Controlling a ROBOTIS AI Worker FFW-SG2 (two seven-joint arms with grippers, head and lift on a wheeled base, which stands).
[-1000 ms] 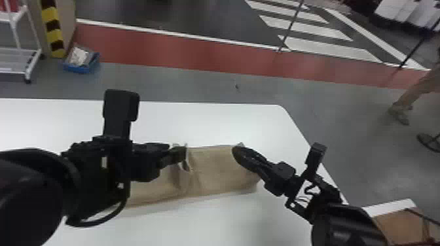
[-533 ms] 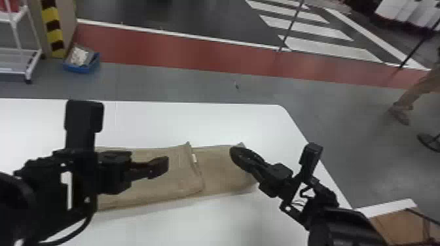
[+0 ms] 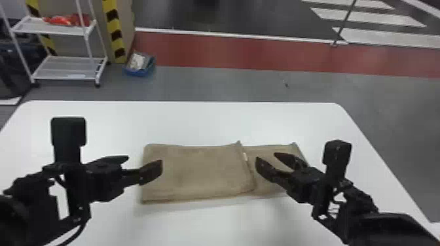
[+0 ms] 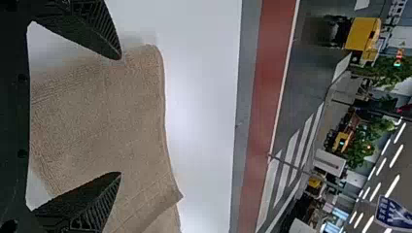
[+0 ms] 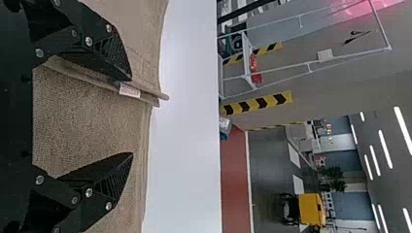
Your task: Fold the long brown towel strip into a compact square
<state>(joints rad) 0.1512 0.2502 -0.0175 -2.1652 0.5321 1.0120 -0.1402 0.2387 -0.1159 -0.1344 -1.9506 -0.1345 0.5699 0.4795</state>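
1. the brown towel [image 3: 196, 173] lies flat on the white surface [image 3: 203, 121], between the two arms, with one part folded over the rest; the flap's edge [image 3: 249, 170] stops short of the towel's right end [image 3: 270, 189].
2. the left tool [image 3: 141, 166] is released, its fingers spread at the towel's left end, holding nothing.
3. the right tool [image 3: 268, 158] is released too, fingers apart over the right part near the flap's edge, with a small white label [image 5: 129, 91] by one finger.
4. my guess at the step: a first fold is laid down and another is due, since the shape is too long for a square.
5. the next move likely calls for gripping one end through all its layers, lifting it over and lining up the edges; a loose upper layer could slip.
6. the right arm hides part of the right end, and the left wrist view cuts the towel off. i can't tell how many layers there are, or whether any fingertip touches the cloth.
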